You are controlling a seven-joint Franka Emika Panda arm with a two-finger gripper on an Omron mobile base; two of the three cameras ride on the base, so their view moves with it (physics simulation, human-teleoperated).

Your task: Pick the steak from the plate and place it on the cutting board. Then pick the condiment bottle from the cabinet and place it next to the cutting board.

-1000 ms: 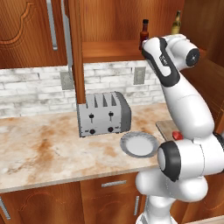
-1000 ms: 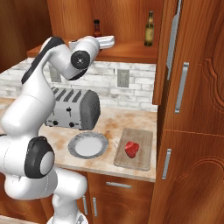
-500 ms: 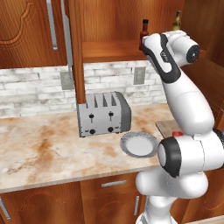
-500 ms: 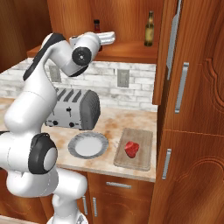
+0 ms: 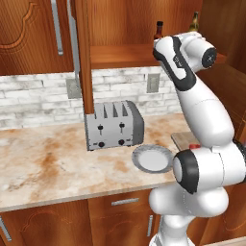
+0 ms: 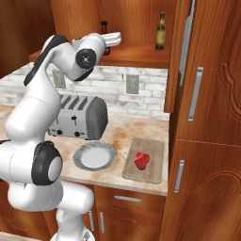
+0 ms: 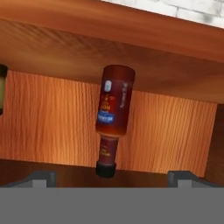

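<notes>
The steak (image 6: pixel 141 160) lies on the cutting board (image 6: pixel 153 173), to the right of the bare plate (image 6: pixel 94 156). The condiment bottle (image 6: pixel 104 29), dark red-brown with a narrow neck, stands on the open shelf of the cabinet (image 6: pixel 136 55). My gripper (image 6: pixel 114 37) is raised to shelf height just in front of it. The hand view is rolled over, so the condiment bottle (image 7: pixel 114 105) hangs cap down, centred ahead of my open gripper (image 7: pixel 113 178). Nothing sits between the fingertips (image 7: pixel 42 177). The left base view shows the plate (image 5: pixel 153 158) and the bottle (image 5: pixel 158 30) beyond my arm.
A taller olive-green bottle (image 6: pixel 161 31) stands further right on the same shelf. A silver toaster (image 6: pixel 77 116) sits on the counter behind the plate. An open cabinet door (image 5: pixel 82 72) hangs edge-on left of the shelf, and a tall cabinet (image 6: pixel 207 117) closes off the right side.
The hand has swung up and in toward the shelf, closing on the condiment bottle. The jaws stay open. The steak, plate and board have not moved.
</notes>
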